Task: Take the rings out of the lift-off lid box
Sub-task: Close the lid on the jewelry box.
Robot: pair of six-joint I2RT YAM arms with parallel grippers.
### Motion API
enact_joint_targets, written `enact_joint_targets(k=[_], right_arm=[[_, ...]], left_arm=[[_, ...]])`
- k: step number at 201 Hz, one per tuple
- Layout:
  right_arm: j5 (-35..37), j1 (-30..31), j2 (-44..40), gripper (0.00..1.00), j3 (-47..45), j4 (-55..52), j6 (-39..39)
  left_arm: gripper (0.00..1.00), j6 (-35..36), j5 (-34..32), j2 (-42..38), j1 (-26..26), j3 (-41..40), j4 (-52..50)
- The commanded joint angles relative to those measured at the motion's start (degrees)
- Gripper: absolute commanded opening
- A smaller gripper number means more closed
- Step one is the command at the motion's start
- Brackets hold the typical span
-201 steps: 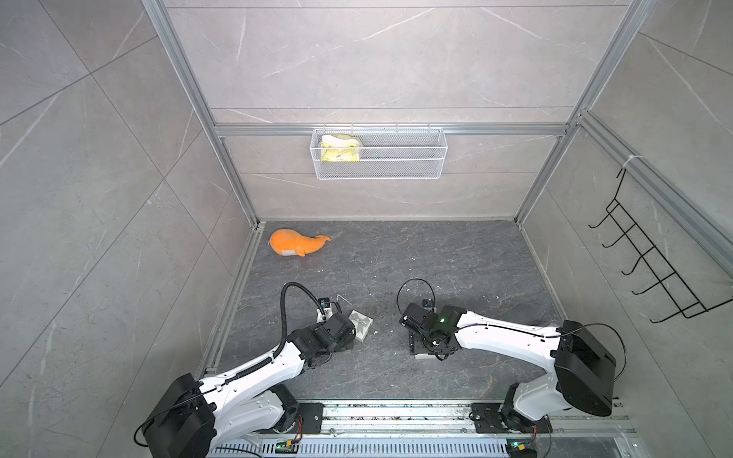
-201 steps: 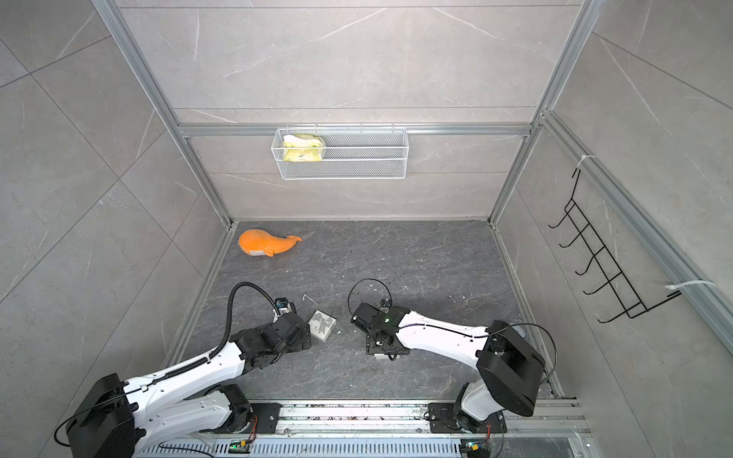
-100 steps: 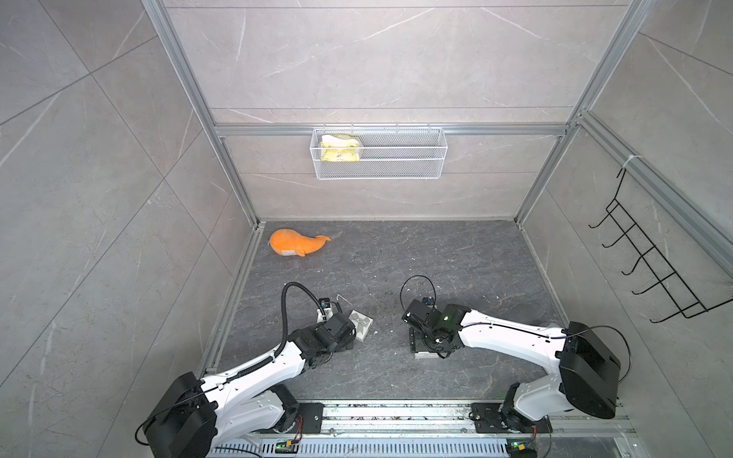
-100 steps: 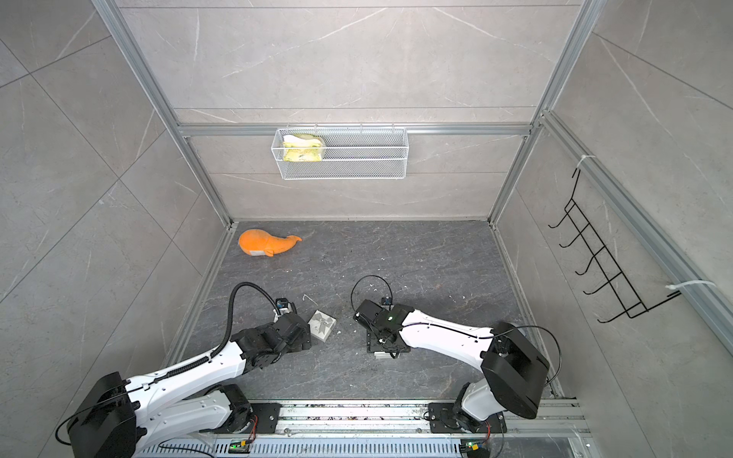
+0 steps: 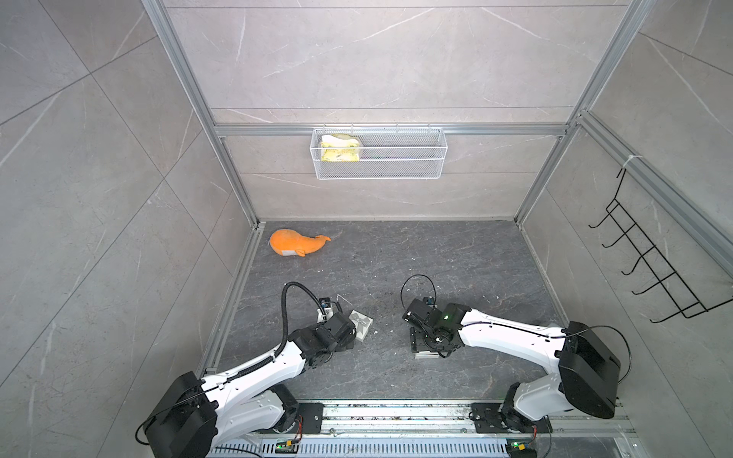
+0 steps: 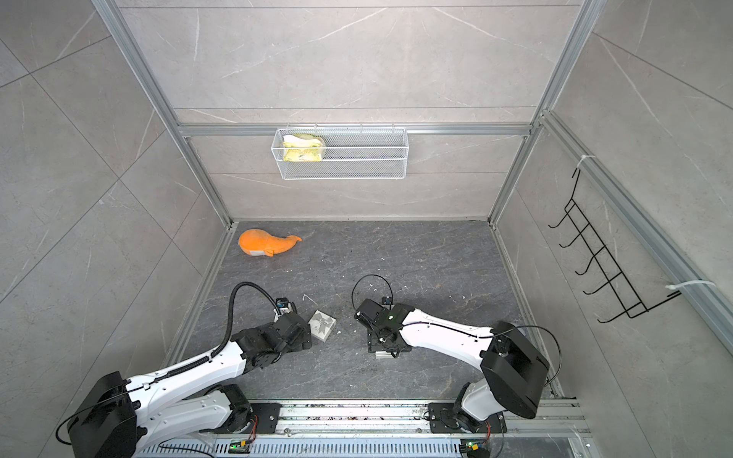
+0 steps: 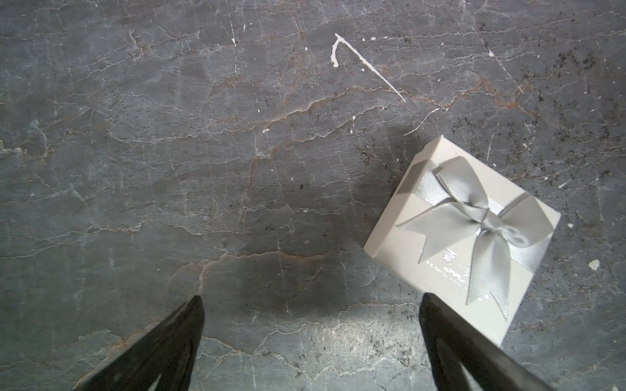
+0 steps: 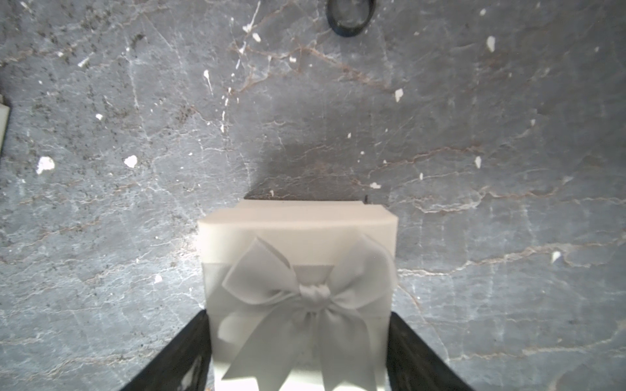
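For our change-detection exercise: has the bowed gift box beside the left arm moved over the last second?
No. In both top views the gift box keeps its spot and angle relative to the orange whale toy.

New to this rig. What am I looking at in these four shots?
Two white robot arms, left arm and right arm, sit on a rail at the near edge of a dark stone floor. The two wide pictures come from one overhead camera pair; each close-up comes from a wrist camera. On the floor: an orange toy whale, a black ring, two white bowed gift boxes. The left gripper is open, beside one box. The right gripper clamps the other box by its sides.
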Motion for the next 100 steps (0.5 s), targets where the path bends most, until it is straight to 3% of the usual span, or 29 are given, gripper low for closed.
enact_joint_targets(k=[1,100], right_arm=[[0.0,-0.2,0.3,0.77,-0.5,-0.7,-0.5],[-0.9,-0.2,1.2,0.77,-3.1,1.6,0.3]], left_arm=[[1.00,1.0,-1.3,0.3,0.4,0.9,0.1],[1.00,1.1,-1.3,0.5,0.5,0.9,0.3]])
